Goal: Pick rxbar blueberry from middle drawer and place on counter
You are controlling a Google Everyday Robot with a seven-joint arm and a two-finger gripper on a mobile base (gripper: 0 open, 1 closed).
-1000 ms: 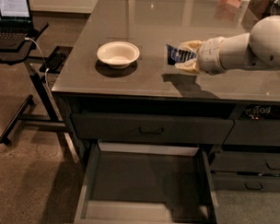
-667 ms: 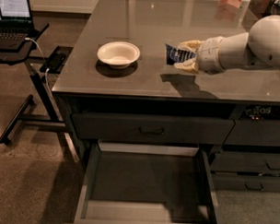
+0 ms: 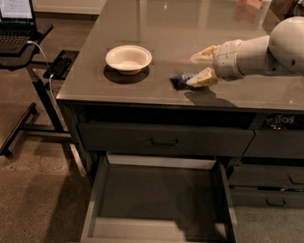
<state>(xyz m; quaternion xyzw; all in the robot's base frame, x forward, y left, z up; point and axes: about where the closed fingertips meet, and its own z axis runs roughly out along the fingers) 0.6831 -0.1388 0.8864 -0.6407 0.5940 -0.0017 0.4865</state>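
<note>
Right of centre, the gripper (image 3: 196, 69) hung over the counter (image 3: 160, 23), fingers spread; the rxbar blueberry (image 3: 180, 81) lay seemingly touching its lower finger.

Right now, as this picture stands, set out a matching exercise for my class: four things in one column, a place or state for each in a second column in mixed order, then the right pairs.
Things
1. snack bar
2. white bowl
3. middle drawer
4. gripper

Places or states
A. open, over the counter, just right of the snack bar
B. pulled out, low in front of the cabinet
C. lying on the counter near its front edge
D. standing on the left part of the counter

Pairs: 1-C, 2-D, 3-B, 4-A
</note>
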